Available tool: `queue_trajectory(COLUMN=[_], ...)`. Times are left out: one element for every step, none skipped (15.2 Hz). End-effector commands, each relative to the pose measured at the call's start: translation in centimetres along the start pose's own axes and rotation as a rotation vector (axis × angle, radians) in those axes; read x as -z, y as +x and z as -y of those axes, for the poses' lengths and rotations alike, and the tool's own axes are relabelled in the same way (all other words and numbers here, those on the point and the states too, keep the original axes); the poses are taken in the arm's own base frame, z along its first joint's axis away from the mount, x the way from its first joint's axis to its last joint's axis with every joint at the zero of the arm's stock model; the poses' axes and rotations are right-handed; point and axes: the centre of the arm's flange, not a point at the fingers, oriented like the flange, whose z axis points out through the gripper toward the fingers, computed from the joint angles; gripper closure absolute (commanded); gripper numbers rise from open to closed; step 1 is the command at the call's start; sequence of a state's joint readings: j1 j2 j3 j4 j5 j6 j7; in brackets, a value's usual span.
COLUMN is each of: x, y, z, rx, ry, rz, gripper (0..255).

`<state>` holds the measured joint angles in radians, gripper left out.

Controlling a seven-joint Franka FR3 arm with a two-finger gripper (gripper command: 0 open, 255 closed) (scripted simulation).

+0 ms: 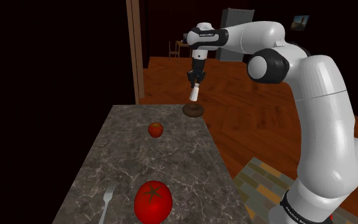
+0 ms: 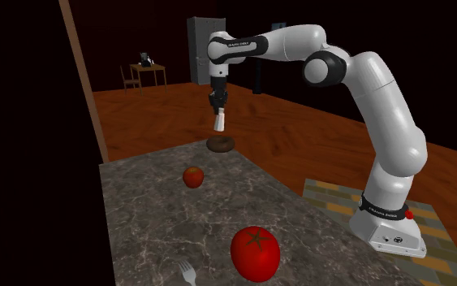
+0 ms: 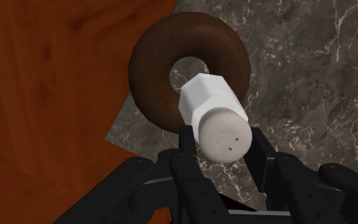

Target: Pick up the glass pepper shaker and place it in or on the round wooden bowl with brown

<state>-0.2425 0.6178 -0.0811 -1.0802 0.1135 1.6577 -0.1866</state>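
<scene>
Nearest to the shoulder camera, we are seeing a pale fork (image 1: 107, 197) lying at the close end of the dark marbled table (image 1: 126, 159), with a large red tomato (image 1: 153, 202) sitting just beside it. Farther along the table a small red fruit (image 1: 156, 130) is resting alone, well apart from the tomato. At the far end, near the table's corner, the round brown bowl (image 1: 192, 110) is sitting flat, its rim close to the edge where the wooden floor (image 1: 247, 108) begins. Directly above the bowl we are holding the shaker (image 3: 215, 118), drawn plain white with a faceted body and a dotted cap. It is hanging in the air, apart from the bowl. Our pincer (image 3: 222, 137) is clamping it, one black finger pressing each side at its capped end, and in the wrist view the shaker's other end is overlapping the bowl's hollow. Beyond, a wooden post (image 1: 134, 51) is rising beside the table's far end, a black area is spreading on the shoulder view's left, and a grey cabinet (image 2: 196, 49) is standing far back across the floor.
</scene>
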Motion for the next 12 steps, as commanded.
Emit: queue_trajectory(x=[-1.2, -1.7, -2.2, -2.8, -3.3, -3.8, -4.3, -4.9, -5.1, -5.1, -5.1, -5.1], y=[0.1, 0.2, 0.2, 0.2, 0.2, 0.2, 0.2, 0.2, 0.2, 0.2, 0.2, 0.2], z=[0.0, -0.1, -0.1, -0.2, -0.2, -0.2, -0.3, -0.3, -0.3, -0.3, -0.3, -0.3], rx=[0.0, 0.0, 0.0, 0.0, 0.0, 0.0, 0.0, 0.0, 0.0, 0.0, 0.0, 0.0], ry=[0.0, 0.0, 0.0, 0.0, 0.0, 0.0, 0.0, 0.0, 0.0, 0.0, 0.0, 0.0], rz=[-0.001, -0.001, -0.001, -0.001, -0.001, -0.001, -0.001, -0.001, -0.001, -0.001, -0.001, -0.001], gripper=[255, 255, 255, 255, 255, 255, 255, 255, 255, 255, 255, 255])
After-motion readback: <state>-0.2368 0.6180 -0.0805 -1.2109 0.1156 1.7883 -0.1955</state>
